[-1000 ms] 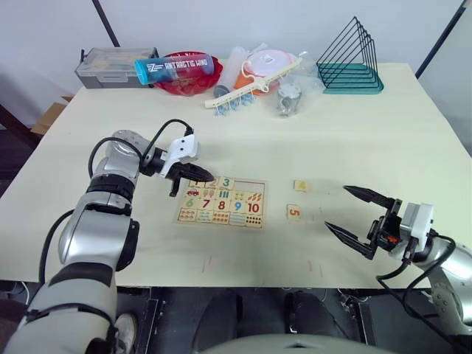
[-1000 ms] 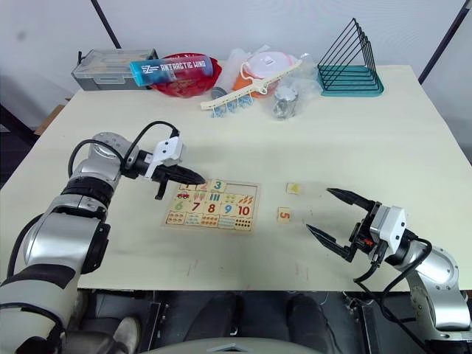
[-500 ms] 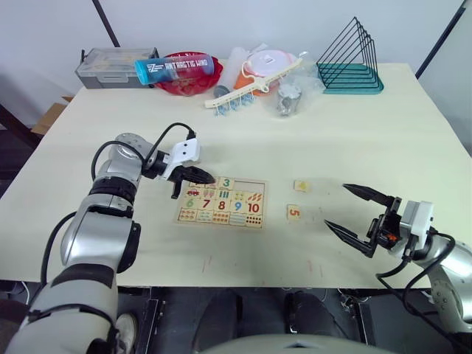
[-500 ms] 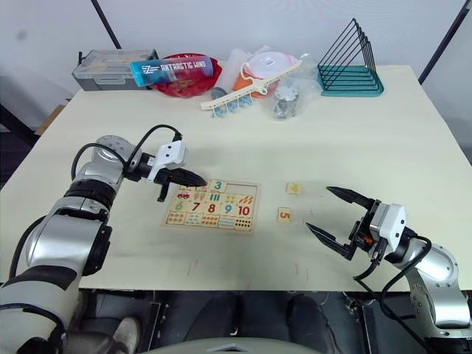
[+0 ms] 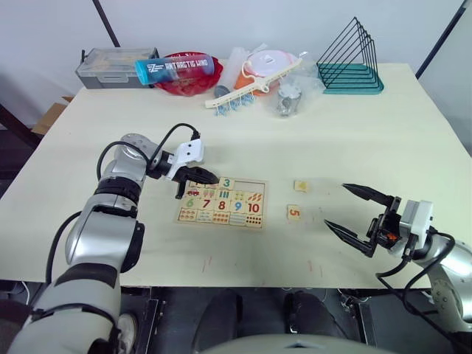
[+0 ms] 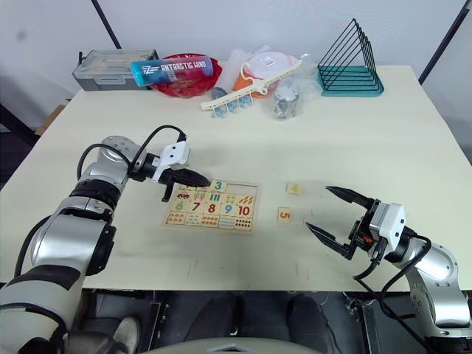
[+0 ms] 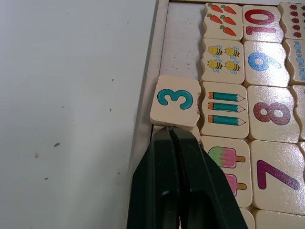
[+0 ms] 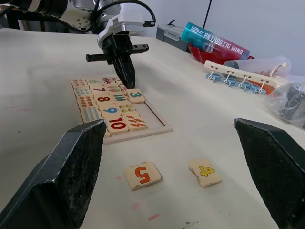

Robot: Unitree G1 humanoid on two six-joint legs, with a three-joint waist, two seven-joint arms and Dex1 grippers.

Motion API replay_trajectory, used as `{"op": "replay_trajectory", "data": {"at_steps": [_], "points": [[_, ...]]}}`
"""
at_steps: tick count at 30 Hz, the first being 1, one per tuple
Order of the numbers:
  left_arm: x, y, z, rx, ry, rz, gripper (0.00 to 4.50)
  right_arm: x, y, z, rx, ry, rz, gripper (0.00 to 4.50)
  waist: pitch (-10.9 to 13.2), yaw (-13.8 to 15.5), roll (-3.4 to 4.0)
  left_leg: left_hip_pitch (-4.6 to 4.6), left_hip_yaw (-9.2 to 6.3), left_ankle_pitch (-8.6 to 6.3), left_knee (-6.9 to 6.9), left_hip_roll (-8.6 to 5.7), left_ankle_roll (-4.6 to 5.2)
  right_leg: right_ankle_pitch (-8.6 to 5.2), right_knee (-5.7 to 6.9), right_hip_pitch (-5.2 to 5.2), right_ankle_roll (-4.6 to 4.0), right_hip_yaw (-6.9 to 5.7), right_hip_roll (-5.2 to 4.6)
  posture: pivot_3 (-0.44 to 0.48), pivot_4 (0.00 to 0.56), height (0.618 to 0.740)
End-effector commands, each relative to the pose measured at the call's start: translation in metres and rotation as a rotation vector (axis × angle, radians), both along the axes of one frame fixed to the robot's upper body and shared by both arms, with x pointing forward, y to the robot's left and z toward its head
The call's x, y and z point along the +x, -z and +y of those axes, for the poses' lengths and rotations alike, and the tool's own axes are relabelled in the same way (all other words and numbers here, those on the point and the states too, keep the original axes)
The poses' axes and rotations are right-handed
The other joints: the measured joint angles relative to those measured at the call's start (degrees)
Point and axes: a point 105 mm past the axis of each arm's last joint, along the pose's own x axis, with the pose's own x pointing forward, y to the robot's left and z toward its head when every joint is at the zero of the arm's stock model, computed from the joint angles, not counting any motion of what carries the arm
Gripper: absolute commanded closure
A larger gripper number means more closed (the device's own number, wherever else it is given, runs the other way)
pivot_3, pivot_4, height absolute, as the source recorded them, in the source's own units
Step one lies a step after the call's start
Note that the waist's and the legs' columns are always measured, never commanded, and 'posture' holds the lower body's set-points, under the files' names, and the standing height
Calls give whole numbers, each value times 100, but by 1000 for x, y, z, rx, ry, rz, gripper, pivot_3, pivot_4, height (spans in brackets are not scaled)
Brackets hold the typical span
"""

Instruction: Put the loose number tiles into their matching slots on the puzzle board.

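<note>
Puzzle board (image 5: 221, 204) lies flat on the table (image 5: 354, 133), a little toward the robot's left. Left gripper (image 5: 207, 178) sits low over the board's top row, fingers pressed together, tips at the near edge of the "3" tile (image 7: 175, 100). In the left wrist view a tile edge peeks out right under the tips; they do not pinch it, and its digit is hidden. The "3" tile sits tilted, its outer edge riding on the board's frame rather than flat in the recess. Beyond it the top-row slots (image 7: 180, 43) show bare wood. Top-row slots on the other side of the "3" are covered by the gripper, so their contents are unreadable.

Two tiles lie loose on the table to the right of the board: "4" tile (image 5: 301, 186) farther back, "5" tile (image 5: 293, 212) nearer the front edge, apart from each other and from the board.

Right gripper (image 5: 356, 214) is off to the right of both, jaws wide open, holding nothing.

Clutter along the back: bottle (image 5: 174, 68), red bowl (image 5: 184, 80), wire rack (image 5: 351, 59).
</note>
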Motion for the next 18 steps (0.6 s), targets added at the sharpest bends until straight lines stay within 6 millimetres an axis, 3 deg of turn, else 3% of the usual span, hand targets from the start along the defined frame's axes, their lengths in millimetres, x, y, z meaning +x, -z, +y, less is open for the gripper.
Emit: {"op": "replay_trajectory", "data": {"at_steps": [1, 18], "points": [[0, 1, -2, 11, 14, 3, 4460, 0, -8, -1, -1, 0, -37, 0, 0, 1, 0, 0, 0, 0, 0, 0, 0, 0, 0, 0, 0, 0, 0, 0, 150, 740], [1, 2, 1, 17, -5, -4, 4460, -1, -8, -1, -5, -2, -38, 0, -1, -2, 0, 1, 0, 0, 0, 0, 0, 0, 0, 1, 0, 0, 0, 0, 150, 740]]}}
